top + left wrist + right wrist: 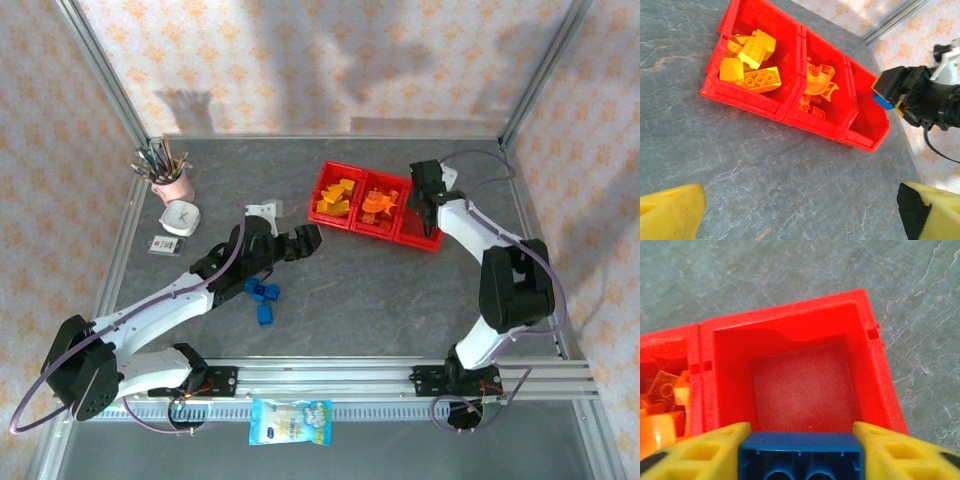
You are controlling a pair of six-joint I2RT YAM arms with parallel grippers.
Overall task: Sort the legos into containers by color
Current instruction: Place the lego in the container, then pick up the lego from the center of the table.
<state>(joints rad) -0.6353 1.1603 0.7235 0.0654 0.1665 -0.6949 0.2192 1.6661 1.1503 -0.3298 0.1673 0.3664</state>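
Roughly past halfway, by judgement: red tray (322, 188) with yellow bricks (752, 62) in left compartment, orange bricks (817, 82) in middle, right compartment (805, 385) bare. Right gripper (800, 440) partly closed on blue brick (800, 457), hovering over that bare compartment. Long axis across the jaws, parallel to near wall; hollow underside towards wrist camera. Left gripper (308, 238) wide open, empty. Left to sort: loose blue bricks (263, 293) on table (400, 300).
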